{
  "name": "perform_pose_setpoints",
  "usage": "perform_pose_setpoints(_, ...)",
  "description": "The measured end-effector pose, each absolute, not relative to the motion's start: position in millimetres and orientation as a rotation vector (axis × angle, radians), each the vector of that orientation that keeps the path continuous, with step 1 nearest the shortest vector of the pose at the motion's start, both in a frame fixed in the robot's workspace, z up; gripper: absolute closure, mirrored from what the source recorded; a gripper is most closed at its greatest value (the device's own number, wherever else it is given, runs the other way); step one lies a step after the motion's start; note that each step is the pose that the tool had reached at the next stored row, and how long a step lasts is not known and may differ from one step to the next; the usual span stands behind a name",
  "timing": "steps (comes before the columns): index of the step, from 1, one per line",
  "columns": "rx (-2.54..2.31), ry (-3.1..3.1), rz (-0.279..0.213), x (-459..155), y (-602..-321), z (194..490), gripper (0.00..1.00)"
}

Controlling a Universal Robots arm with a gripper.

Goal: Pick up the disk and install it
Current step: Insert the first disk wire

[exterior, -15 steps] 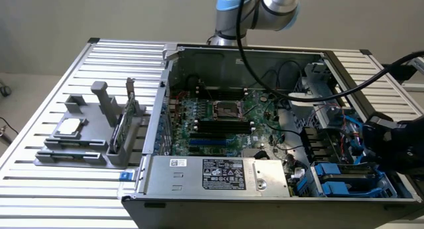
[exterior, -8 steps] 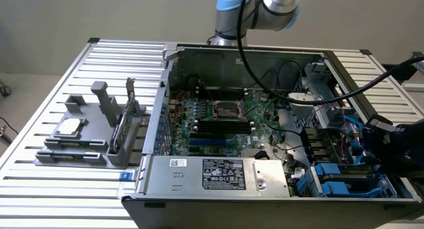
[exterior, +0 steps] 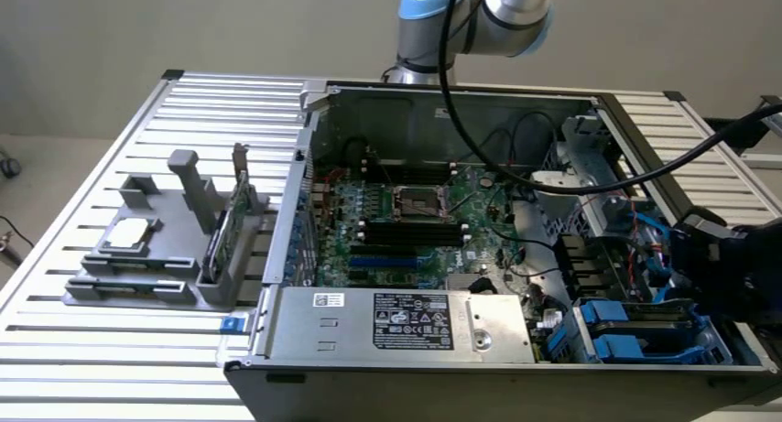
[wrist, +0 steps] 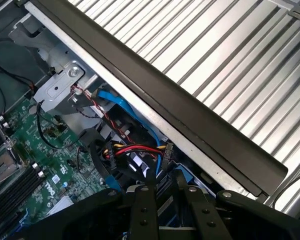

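Slatted metal table (exterior: 110,376) under open computer case (exterior: 489,394), grey rack (exterior: 135,289)

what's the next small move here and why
Probably ease the gripper slowly straight down toward the drive bay at the exterior view's right. It hangs above that bay, and the red and blue cables lie close by, so a sideways move could snag them. It holds no disk.

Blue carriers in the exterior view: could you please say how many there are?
2 blue carriers, in the case's near corner on the exterior view's right: one behind the other. The tool may hide more.
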State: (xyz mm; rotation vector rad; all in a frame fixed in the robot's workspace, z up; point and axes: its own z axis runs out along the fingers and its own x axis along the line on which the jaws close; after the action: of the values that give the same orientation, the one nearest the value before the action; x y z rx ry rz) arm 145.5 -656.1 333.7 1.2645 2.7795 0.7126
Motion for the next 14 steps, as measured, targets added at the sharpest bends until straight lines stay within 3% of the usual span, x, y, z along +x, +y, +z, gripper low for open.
perform_pose_setpoints(14, 1.422, 2.735, 0.715, 145.5, -656.7, 329.3, 0.73)
